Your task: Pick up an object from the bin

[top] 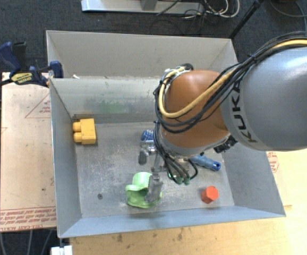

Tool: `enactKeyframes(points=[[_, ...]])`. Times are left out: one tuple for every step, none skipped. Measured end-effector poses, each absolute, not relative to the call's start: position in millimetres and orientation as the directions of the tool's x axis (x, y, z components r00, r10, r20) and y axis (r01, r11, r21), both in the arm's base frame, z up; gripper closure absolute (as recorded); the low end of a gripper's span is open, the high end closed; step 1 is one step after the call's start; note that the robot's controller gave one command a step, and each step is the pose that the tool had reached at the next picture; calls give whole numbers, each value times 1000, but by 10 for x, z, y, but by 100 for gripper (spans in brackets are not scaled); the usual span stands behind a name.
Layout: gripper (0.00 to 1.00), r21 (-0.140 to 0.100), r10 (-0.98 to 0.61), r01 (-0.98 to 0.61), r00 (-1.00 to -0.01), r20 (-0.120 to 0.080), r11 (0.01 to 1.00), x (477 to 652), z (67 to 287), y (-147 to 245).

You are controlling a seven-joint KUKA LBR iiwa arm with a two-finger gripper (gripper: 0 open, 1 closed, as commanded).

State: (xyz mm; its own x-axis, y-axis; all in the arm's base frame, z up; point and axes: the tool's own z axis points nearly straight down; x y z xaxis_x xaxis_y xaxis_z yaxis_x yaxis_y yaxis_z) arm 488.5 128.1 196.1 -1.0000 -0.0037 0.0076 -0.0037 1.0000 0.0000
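Near the front wall of the grey metal bin point(63, 158), a little left of its middle, lies a pale green plastic piece point(136, 191), curved and crumpled-looking, resting on the bin's floor. The gripper point(154, 190) is down at this piece's right edge, its grey tip touching or overlapping the green plastic. From this angle one cannot tell whether the jaws stand open or closed, nor whether they have any hold of the green piece. Above the gripper, the wrist carries a rounded orange cover point(193, 108), with yellow and black cables point(169, 113) looped round it. The broad grey arm point(281, 100) comes in from the right across the bin's rim. A small red-orange block point(210, 194) sits on the floor to the right of the gripper, near the front wall and apart from the green piece. A blue elongated thing point(211, 165) pokes out from under the wrist on the right, partly hidden by it. Another small blue thing point(147, 136) shows just beside the cover's left edge, its shape unclear. Well apart from all of these, a yellow toy brick point(84, 131) with two round studs on its left side lies towards the back left of the floor, close to the left wall.
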Motion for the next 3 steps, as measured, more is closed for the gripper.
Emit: enactKeyframes(points=[[0, -1, -110, -110, -994, 7, 994, 4968, 910, 1015], [100, 3, -110, -110, -994, -11, 994, 5020, 988, 1038], [100, 2, -95, -95, -995, -10, 995, 4912, 2804, 1217]])
